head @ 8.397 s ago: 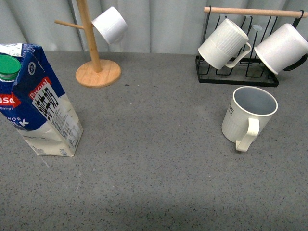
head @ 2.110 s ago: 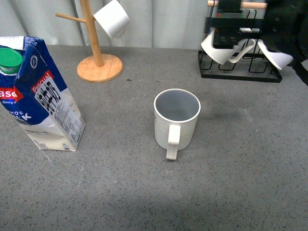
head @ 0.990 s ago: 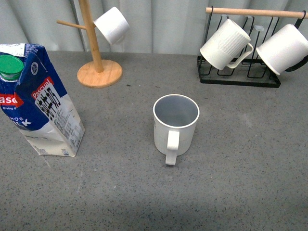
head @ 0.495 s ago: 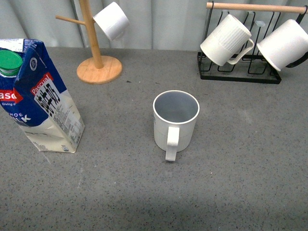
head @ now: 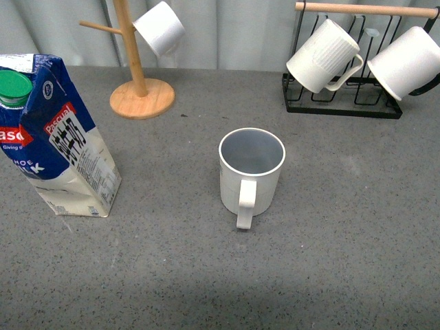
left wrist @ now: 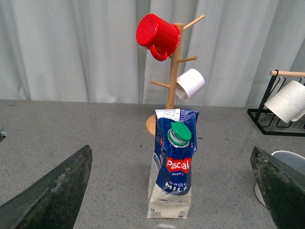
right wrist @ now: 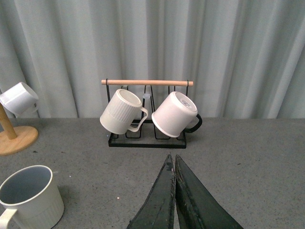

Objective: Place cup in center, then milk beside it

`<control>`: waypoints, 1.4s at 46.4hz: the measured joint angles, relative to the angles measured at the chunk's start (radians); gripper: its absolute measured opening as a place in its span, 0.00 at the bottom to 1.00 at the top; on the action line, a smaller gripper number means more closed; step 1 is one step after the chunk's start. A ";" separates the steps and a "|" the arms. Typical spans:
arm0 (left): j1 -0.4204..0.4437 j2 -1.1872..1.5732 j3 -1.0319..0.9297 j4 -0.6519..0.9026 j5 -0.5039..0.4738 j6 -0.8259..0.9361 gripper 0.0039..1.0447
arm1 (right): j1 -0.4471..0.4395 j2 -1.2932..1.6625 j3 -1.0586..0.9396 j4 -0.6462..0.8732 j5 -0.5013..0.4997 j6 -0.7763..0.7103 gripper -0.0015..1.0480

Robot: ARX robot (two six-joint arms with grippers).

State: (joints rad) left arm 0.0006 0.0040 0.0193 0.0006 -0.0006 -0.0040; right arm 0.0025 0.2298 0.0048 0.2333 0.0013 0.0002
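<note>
The cup (head: 251,172), cream-white and smooth with a grey-blue inside, stands upright in the middle of the grey table, handle toward the camera; it also shows in the right wrist view (right wrist: 29,196). The milk (head: 58,137), a blue-and-white carton with a green cap, stands at the table's left. Seen from the left wrist, the milk (left wrist: 174,164) stands between the wide-apart fingers of my open left gripper (left wrist: 174,191), still some way ahead. My right gripper (right wrist: 172,164) is shut on nothing, over bare table short of the rack. Neither arm shows in the front view.
A wooden mug tree (head: 137,82) with a small white cup (head: 159,27) stands at the back left; a red mug (left wrist: 157,29) hangs higher on it. A black wire rack (head: 340,103) at the back right holds a ribbed mug (head: 322,56) and a smooth white mug (head: 405,63).
The cup went from the right side of the table to the centre. The dark right arm seen over the rack two seconds ago has left the front view. The milk stays put.
</note>
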 joint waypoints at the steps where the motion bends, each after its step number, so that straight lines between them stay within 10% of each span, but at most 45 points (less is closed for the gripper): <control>1: 0.000 0.000 0.000 0.000 0.000 0.000 0.94 | 0.000 -0.006 0.000 -0.006 0.000 0.000 0.01; 25: 0.000 0.000 0.000 0.000 0.000 0.000 0.94 | 0.000 -0.225 0.001 -0.232 -0.003 -0.001 0.01; 47: 0.000 0.000 0.000 0.000 0.000 0.000 0.94 | 0.000 -0.225 0.001 -0.232 -0.003 0.000 0.92; 57: 0.018 0.126 0.033 -0.105 0.023 -0.049 0.94 | 0.000 -0.225 0.001 -0.232 -0.003 0.000 0.91; 65: 0.044 0.549 0.039 0.304 0.098 -0.080 0.94 | 0.000 -0.226 0.001 -0.232 -0.002 0.000 0.91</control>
State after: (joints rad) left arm 0.0448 0.5526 0.0586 0.3042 0.0978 -0.0841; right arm 0.0025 0.0036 0.0055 0.0017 -0.0010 0.0002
